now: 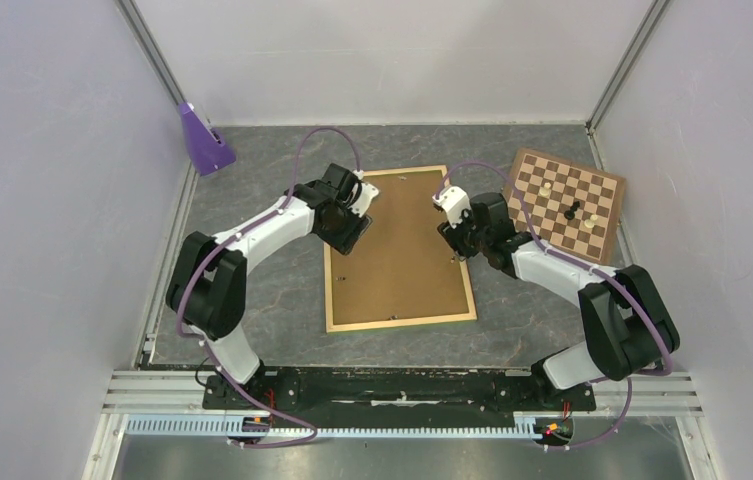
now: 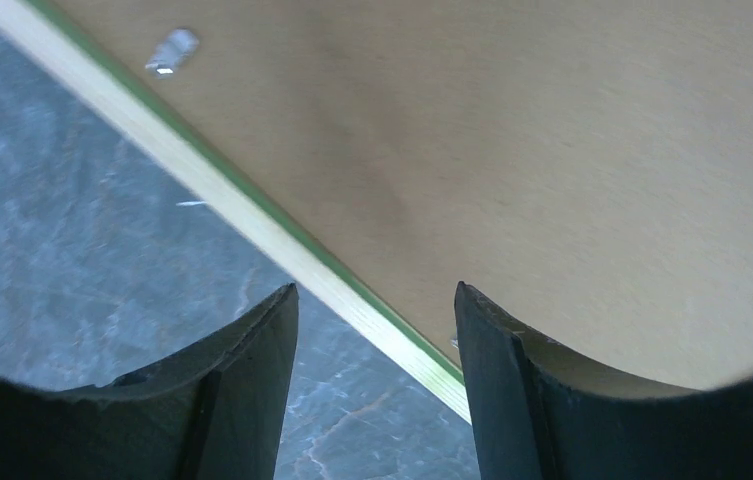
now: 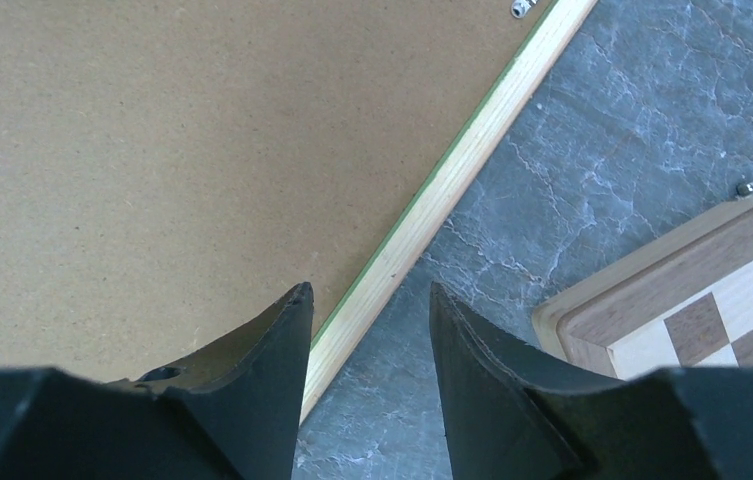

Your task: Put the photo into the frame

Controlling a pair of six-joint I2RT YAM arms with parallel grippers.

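The frame [image 1: 402, 321] lies back-up in the middle of the table, its pale wood rails edged with green. A brown hardboard panel [image 1: 402, 250] fills it. The photo is hidden. My left gripper [image 1: 360, 222] hovers open over the frame's left rail. In the left wrist view that rail [image 2: 252, 215] runs diagonally between the fingertips of my left gripper [image 2: 374, 290], with the panel [image 2: 552, 150] beyond. My right gripper [image 1: 455, 240] hovers open over the right rail. In the right wrist view the rail [image 3: 452, 180] passes by the left fingertip of my right gripper [image 3: 368, 288], beside the panel [image 3: 152, 150].
A brown-and-cream chessboard [image 1: 565, 203] with a few pieces lies at the back right, close to the right gripper; its corner [image 3: 712, 310] shows in the right wrist view. A purple block [image 1: 204, 140] stands at the back left. Small metal tabs [image 2: 172, 52] sit on the panel's edge.
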